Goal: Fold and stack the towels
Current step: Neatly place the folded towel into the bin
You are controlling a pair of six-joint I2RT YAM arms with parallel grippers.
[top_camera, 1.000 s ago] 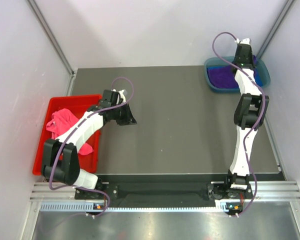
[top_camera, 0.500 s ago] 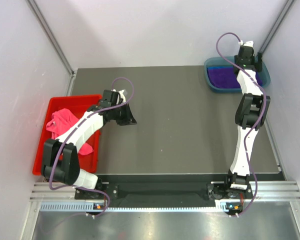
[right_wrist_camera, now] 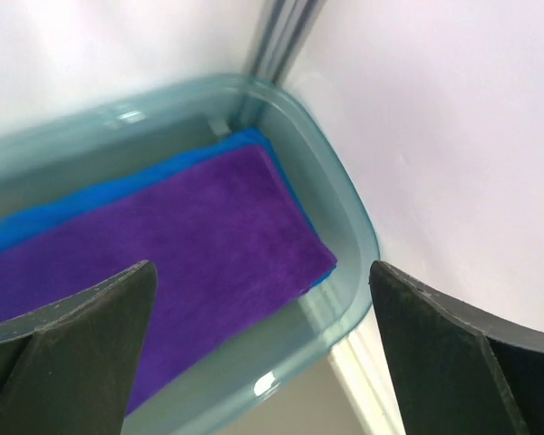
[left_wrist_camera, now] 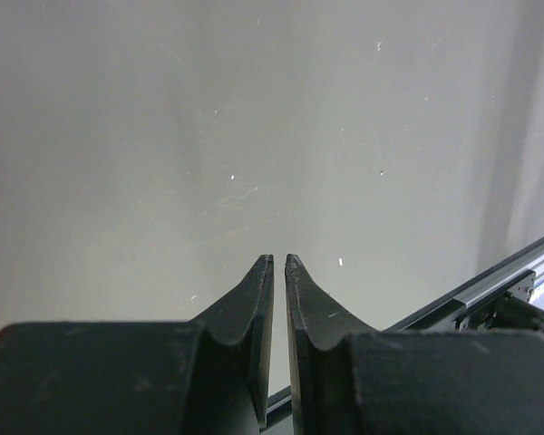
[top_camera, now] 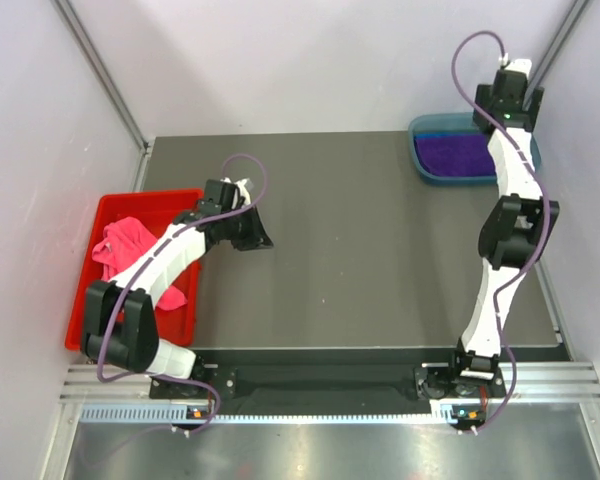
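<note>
A folded purple towel (top_camera: pixel 458 153) (right_wrist_camera: pixel 163 254) lies on a royal blue towel (right_wrist_camera: pixel 36 227) inside the teal tray (top_camera: pixel 420 165) (right_wrist_camera: pixel 344 208) at the back right. My right gripper (top_camera: pixel 507 105) (right_wrist_camera: pixel 261 267) hangs above the tray's far right corner, open wide and holding nothing. A crumpled pink towel (top_camera: pixel 125 245) sits in the red bin (top_camera: pixel 85 300) at the left. Beside the bin, my left gripper (top_camera: pixel 262 240) (left_wrist_camera: pixel 278 258) is low over the bare dark table. Its jaws are almost together, with only a thin slit between them and nothing in it.
White walls close in the table on the left, the back and the right, and the right one stands close to the tray. A metal rail (left_wrist_camera: pixel 490 281) runs along the table's edge in the left wrist view.
My right gripper has opened wide and risen off the purple towel toward the back right corner. The left arm has stayed put, its jaws parting only slightly.
</note>
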